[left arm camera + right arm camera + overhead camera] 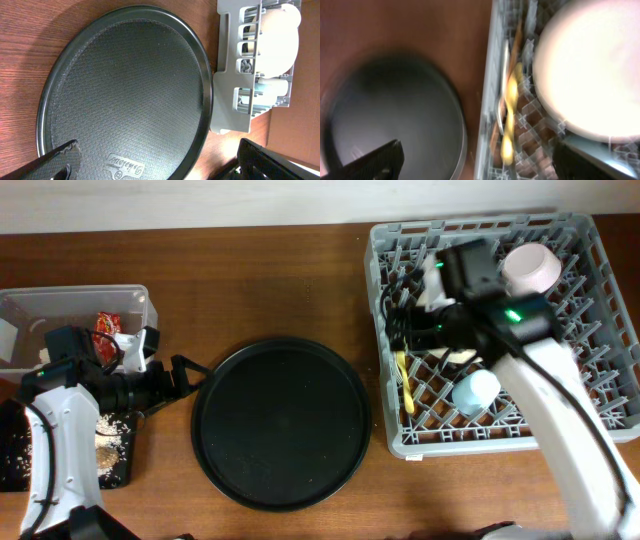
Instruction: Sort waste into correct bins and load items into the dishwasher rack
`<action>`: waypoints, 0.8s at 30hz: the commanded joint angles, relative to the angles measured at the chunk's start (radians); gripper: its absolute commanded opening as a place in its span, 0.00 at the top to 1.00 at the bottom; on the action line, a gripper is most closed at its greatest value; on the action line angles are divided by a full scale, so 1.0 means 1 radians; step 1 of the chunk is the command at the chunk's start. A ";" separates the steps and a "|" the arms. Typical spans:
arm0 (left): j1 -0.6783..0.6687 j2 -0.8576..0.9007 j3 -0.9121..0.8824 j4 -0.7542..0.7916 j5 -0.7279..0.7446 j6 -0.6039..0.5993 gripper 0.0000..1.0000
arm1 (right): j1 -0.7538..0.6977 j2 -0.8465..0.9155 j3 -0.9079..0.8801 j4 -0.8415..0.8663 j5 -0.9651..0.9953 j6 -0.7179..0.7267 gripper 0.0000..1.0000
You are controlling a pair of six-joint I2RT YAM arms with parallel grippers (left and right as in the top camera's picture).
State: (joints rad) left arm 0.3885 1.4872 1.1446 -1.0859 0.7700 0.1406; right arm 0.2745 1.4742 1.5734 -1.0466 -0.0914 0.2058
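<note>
The grey dishwasher rack (590, 370) stands at the right. In it lie a pink bowl (531, 268), a light blue cup (475, 392) and a thin yellow utensil (404, 380). My right gripper (403, 320) hovers open over the rack's left edge. In the right wrist view it (480, 167) is empty, with the utensil (510, 100) below and a large pale dish (590, 65) to the right. My left gripper (185, 375) is open and empty beside the round tray, between the bins. The clear tub (75, 305) holds a red wrapper (106, 323). The shallow black tray (118, 465) holds rice.
A large round black tray (282, 423) fills the middle of the wooden table, and the left wrist view looks across it (130, 85) toward the rack's side (230, 100). The right arm (560, 420) crosses the rack's front right part.
</note>
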 commanded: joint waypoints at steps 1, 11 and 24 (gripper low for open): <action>0.005 0.003 0.012 0.000 0.006 0.003 0.01 | 0.001 -0.270 0.020 0.152 -0.002 0.023 0.02; 0.005 0.003 0.012 0.000 0.006 0.003 0.01 | -0.001 -0.938 -0.107 0.216 0.256 0.008 0.02; 0.005 0.003 0.012 0.000 0.006 0.003 0.00 | -0.041 -1.469 -0.906 0.613 0.259 0.030 0.02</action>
State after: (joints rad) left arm 0.3885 1.4876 1.1450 -1.0847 0.7696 0.1406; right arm 0.2474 0.0246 0.8127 -0.5812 0.1585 0.2142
